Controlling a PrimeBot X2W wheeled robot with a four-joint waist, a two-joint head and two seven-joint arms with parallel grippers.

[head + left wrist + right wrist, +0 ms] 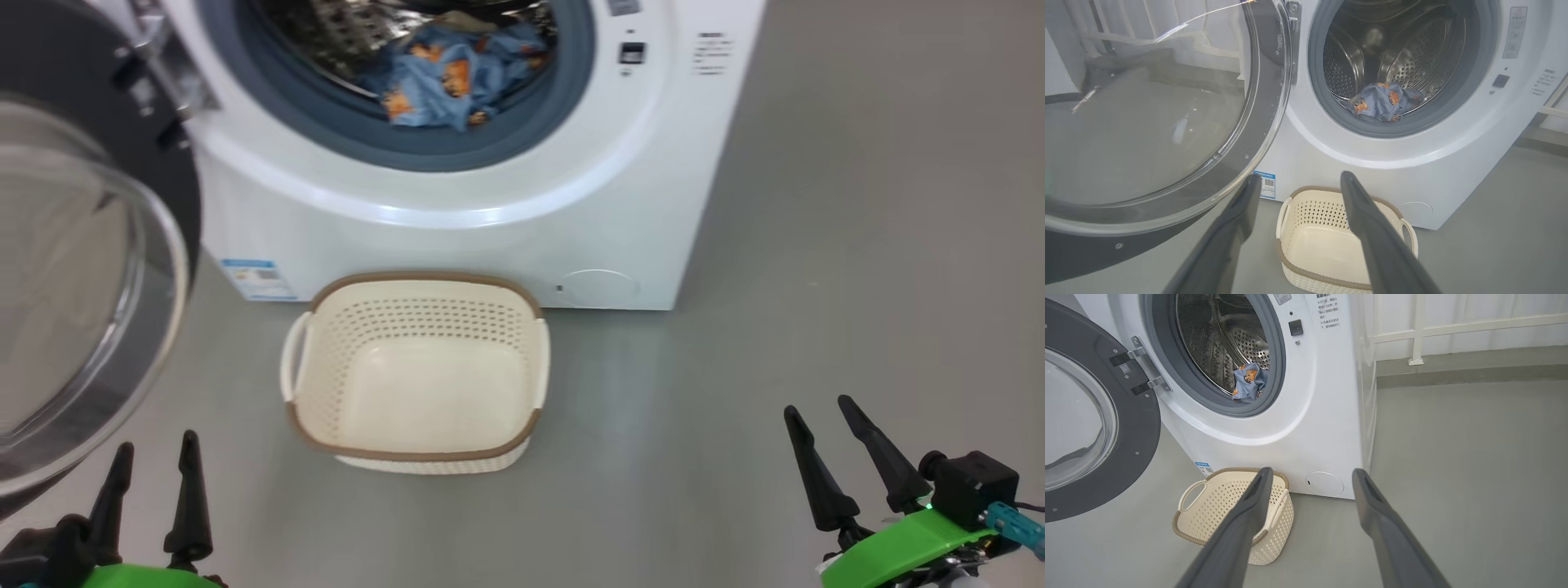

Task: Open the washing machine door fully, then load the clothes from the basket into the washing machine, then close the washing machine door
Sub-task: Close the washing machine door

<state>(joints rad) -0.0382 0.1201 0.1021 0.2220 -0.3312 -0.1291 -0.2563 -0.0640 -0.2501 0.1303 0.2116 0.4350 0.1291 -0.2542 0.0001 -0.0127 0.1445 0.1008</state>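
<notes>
- Inside the washing machine (pixel 457 237), the clothes (pixel 453 77), blue with orange dog prints, lie at the drum's front lip.
- The washing machine door (pixel 73 286) stands swung wide to the left.
- The basket (pixel 424 279) sits empty on the floor (pixel 816 245), just before the machine.
- The left end effector (pixel 155 445) and right end effector (pixel 818 402) hover low, fingers apart, holding nothing.
- The door's rim is near the left fingers.

Left gripper (pixel 157 441) and right gripper (pixel 817 406) rest low, fingers spread wide

Black tapered fingers (pixel 816 478) on bright green mounts (pixel 906 545).
</notes>
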